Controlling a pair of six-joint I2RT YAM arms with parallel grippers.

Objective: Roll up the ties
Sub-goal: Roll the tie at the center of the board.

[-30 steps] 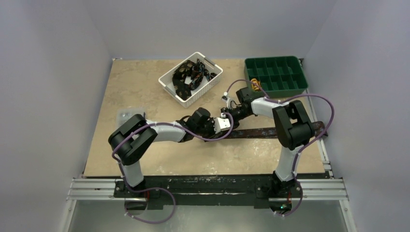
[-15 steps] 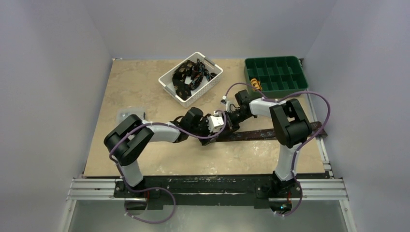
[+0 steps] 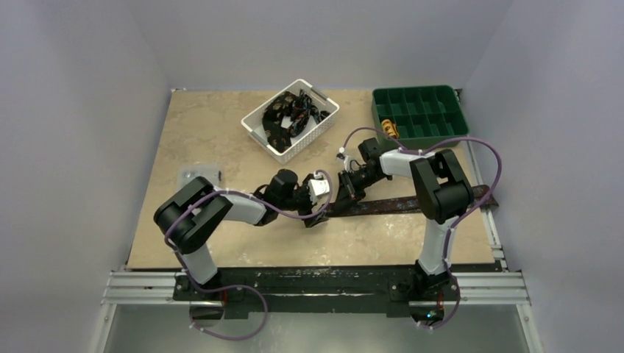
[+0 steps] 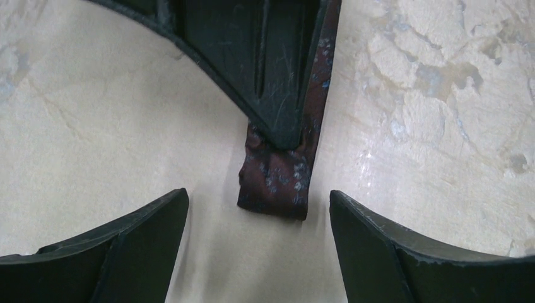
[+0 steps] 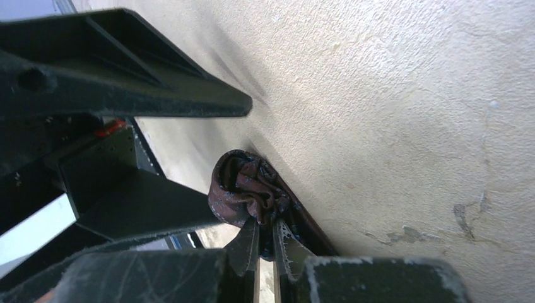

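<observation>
One tie (image 3: 412,202), dark brown-black with small bluish marks, lies stretched along the table from the middle to the right edge. Its left end (image 4: 274,183) is curled over into a small loose roll (image 5: 243,189). My right gripper (image 5: 265,235) is shut on that curled end, its fingers (image 4: 277,82) coming down onto the fabric. It sits at the tie's left tip in the top view (image 3: 346,193). My left gripper (image 4: 257,205) stands open just short of the end, one finger on each side, touching nothing (image 3: 321,212).
A white basket (image 3: 324,121) holding a tangle of dark ties stands at the back centre. A green compartment tray (image 3: 419,95) sits at the back right with a yellow-orange item (image 3: 388,131) in one cell. A clear flat piece (image 3: 197,174) lies at the left.
My left gripper opened, let go of the tie end and drew back to the left. My right gripper closed on the curled end and shifted slightly toward the front.
</observation>
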